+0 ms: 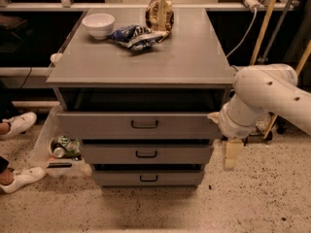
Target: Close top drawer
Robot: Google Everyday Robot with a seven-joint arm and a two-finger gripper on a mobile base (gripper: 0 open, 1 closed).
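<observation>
The top drawer [97, 125] is the widest grey front of the cabinet's three, with a small black bar handle [144, 124] at its centre. It stands pulled out from under the grey cabinet top [146, 62], with a dark gap showing above its front panel. My white arm [265, 98] comes in from the right. My gripper [232, 154] hangs pointing down beside the drawer's right end, just off the cabinet's right side and level with the middle drawer [146, 154]. It holds nothing that I can see.
On the cabinet top are a white bowl [99, 24], a blue snack bag [136, 36] and a brown bag [159, 14]. The bottom drawer [148, 178] is lowest. Crushed cans in a plastic bag [64, 147] and white shoes [19, 123] lie left. Yellow poles [265, 28] stand right.
</observation>
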